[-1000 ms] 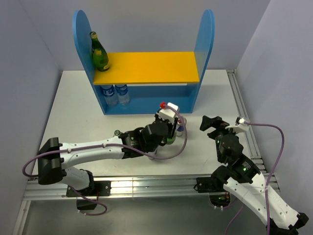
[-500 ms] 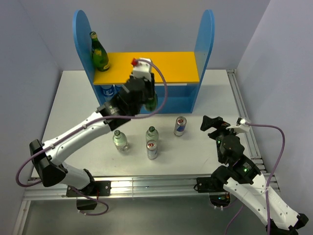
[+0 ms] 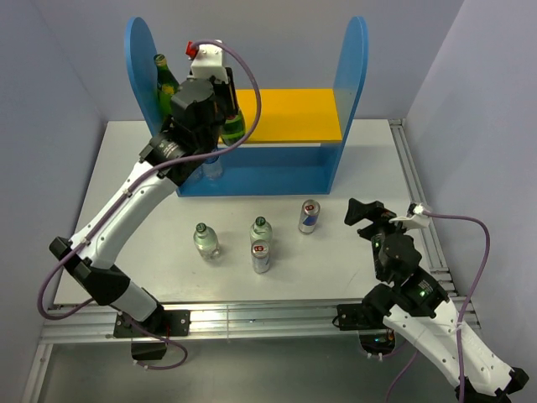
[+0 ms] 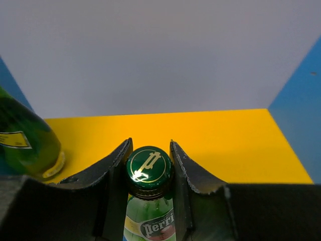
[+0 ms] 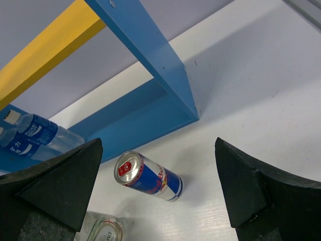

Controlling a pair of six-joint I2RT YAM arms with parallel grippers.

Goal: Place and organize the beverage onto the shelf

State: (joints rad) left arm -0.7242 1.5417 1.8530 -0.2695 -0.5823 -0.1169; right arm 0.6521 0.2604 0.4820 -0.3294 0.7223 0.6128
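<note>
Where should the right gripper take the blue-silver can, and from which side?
Grip the blue-silver can mid-body, coming in level from its right, where the open right gripper faces it. It stands upright, slim and round. The clear bottle and silver-red can stand to its left, so the right side looks free.

Our left pincer grips a green bottle at the shelf's yellow board, near a second green bottle at its left end. On the bench we see a left clear bottle, a right clear bottle, a red can and a blue can. Our right pincer gapes beside the blue can.
</note>
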